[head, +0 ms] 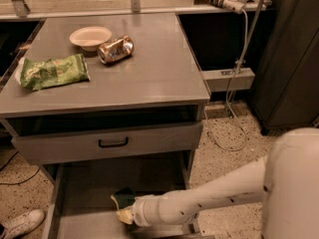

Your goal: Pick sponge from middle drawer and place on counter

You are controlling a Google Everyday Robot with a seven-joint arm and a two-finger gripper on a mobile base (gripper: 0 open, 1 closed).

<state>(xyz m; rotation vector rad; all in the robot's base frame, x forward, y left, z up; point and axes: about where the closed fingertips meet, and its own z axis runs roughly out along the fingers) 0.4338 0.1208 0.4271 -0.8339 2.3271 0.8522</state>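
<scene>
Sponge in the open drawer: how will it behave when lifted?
The small dark green-and-yellow sponge probably squashes under grip and looks light; flat-sided, it likely won't roll. The gripper sits at it inside the wide gray open drawer.

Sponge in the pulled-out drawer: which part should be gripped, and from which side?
Pinch the sponge across its thin side edges, coming down from above. It seems to be held green side up above the open drawer floor, so only the sides offer opposing faces. The gripper sits right at it, its arm reaching in from the picture's right.
</scene>
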